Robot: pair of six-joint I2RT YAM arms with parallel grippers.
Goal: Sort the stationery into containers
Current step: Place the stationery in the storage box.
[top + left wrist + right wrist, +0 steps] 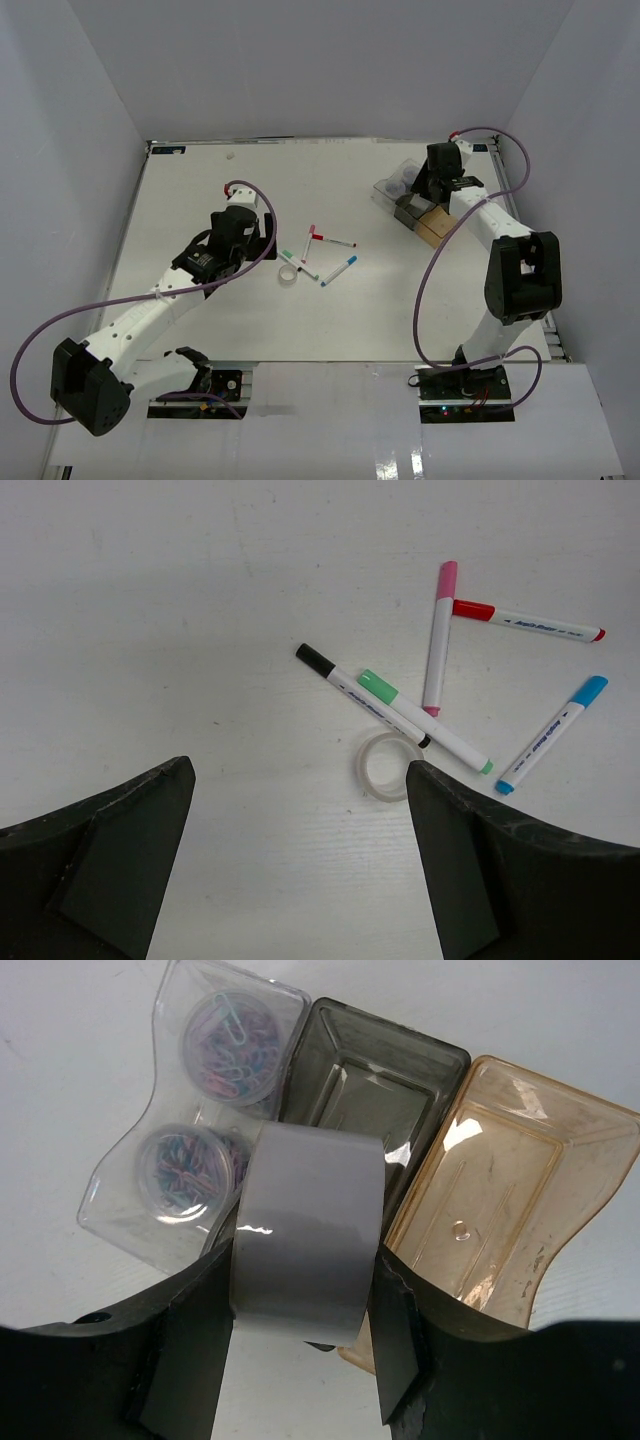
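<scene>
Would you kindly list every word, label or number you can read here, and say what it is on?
No text is legible.
Barrel print on the red marker, the blue marker and the black marker: too small and blurred to read.
The grey tape roll: no marking shows.

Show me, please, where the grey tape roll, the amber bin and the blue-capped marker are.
grey tape roll [305,1230], right wrist view, middle of its outer face.
amber bin [500,1210], right wrist view, bare floor.
blue-capped marker [549,737], left wrist view, white barrel.
</scene>
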